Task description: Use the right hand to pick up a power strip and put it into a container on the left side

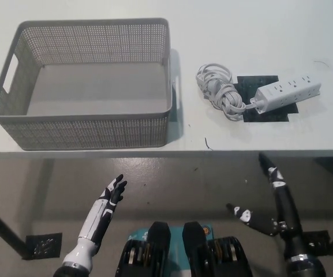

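Power strip untouched; nothing done yet, I judge. Nearest me, my right hand hangs below the table edge, fingers spread, empty; left hand rests likewise open. Farther off: one strip on a black mat, cord coiled; one empty basket at left.

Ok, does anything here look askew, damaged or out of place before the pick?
Nothing damaged or spilled. The power strip lies tilted on a black mat, one end hanging past its edge, cord bunched loosely beside it. The basket sits empty and upright. Both hands, left and right, are open below the table.
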Controlling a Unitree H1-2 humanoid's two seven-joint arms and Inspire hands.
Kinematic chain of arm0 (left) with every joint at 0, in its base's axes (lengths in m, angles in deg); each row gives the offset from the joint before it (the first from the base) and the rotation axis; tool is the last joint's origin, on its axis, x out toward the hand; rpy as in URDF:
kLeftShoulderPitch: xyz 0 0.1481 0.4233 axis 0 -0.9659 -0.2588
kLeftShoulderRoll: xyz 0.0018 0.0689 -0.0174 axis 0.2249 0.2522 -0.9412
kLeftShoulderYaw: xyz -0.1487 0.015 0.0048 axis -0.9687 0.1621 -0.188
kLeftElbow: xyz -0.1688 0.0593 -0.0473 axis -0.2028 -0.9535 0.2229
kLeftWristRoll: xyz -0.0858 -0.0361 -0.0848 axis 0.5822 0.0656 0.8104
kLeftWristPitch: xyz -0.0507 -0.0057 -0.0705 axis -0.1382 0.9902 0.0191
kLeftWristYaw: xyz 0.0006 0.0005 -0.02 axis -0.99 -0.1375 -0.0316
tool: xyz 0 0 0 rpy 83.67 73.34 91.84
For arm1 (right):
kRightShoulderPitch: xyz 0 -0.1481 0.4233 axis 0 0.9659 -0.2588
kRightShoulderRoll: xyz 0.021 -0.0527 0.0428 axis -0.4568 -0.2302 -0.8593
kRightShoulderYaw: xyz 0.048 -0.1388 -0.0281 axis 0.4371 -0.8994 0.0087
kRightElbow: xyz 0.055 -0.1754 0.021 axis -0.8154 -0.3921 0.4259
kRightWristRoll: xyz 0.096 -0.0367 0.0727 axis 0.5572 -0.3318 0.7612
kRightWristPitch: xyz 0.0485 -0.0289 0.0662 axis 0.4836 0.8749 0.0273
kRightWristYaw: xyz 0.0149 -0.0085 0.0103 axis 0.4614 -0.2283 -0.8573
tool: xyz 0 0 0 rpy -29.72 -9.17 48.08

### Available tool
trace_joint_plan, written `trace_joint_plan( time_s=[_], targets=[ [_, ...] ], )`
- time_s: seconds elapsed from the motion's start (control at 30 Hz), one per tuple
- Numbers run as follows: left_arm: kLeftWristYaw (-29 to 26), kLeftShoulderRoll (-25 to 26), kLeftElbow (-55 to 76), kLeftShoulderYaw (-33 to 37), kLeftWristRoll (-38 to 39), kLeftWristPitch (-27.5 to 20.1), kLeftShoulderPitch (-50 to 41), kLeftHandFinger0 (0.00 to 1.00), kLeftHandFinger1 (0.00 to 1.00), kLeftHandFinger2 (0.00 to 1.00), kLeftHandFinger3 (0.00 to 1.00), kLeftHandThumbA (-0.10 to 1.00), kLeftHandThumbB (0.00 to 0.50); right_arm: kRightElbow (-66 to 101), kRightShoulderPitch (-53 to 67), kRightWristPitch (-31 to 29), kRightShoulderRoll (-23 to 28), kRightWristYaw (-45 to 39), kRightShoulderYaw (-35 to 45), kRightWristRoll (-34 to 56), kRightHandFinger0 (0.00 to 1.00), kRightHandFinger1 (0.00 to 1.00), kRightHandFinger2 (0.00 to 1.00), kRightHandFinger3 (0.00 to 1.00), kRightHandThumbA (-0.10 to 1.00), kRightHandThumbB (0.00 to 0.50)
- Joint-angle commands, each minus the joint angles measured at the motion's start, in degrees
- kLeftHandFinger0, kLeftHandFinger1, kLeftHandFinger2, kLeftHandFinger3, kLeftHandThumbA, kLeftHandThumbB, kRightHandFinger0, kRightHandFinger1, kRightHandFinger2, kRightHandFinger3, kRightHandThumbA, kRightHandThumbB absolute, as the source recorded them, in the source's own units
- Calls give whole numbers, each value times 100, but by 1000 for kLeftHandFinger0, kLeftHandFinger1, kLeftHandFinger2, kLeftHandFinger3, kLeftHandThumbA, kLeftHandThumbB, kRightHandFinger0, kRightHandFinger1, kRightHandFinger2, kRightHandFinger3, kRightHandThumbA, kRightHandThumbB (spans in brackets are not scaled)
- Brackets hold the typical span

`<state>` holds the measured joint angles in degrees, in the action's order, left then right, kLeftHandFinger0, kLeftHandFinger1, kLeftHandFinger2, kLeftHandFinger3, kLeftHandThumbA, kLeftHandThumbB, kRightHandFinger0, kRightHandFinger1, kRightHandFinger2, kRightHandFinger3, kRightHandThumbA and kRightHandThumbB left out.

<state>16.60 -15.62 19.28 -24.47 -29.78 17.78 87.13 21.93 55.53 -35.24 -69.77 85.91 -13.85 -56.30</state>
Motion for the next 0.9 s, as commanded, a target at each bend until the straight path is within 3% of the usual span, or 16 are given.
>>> trace_joint_plan(
  time_s=[0.0,0.17,0.3,0.43,0.57,0.77,0.87],
  targets=[
    [-62,98,145,21,-89,-704,184,1000,1000,1000,1000,1000,203,2091,-39,-988,315,814,647,-1384,1000,1000,1000,1000,993,316],
    [-56,93,146,29,-102,-704,216,1000,1000,1000,1000,1000,189,3536,-583,274,830,-12,1165,-1188,1000,1000,1000,1000,1000,407],
    [-45,92,156,35,-81,-704,224,1000,1000,1000,1000,1000,191,3974,-1090,1079,1347,-604,1306,-1046,1000,1000,1000,1000,1000,407],
    [-27,105,167,43,-101,-704,236,1000,1000,1000,1000,1000,192,3649,-1799,1273,1837,-963,1194,-1133,1000,1000,1000,1000,1000,362],
    [-10,101,135,40,-56,-704,251,1000,1000,1000,1000,1000,200,3312,-2325,1679,2117,-1358,962,-1136,1000,1000,1000,1000,1000,362],
    [-51,134,152,85,-138,-704,261,1000,1000,1000,1000,1000,192,2490,-2902,1697,2177,-1541,585,-1291,1000,1000,1000,1000,1000,372],
    [-15,135,130,82,-98,-704,267,1000,1000,1000,1000,1000,193,2177,-3124,1587,2187,-1603,358,-1467,1000,1000,1000,1000,1000,342]
  ],
)
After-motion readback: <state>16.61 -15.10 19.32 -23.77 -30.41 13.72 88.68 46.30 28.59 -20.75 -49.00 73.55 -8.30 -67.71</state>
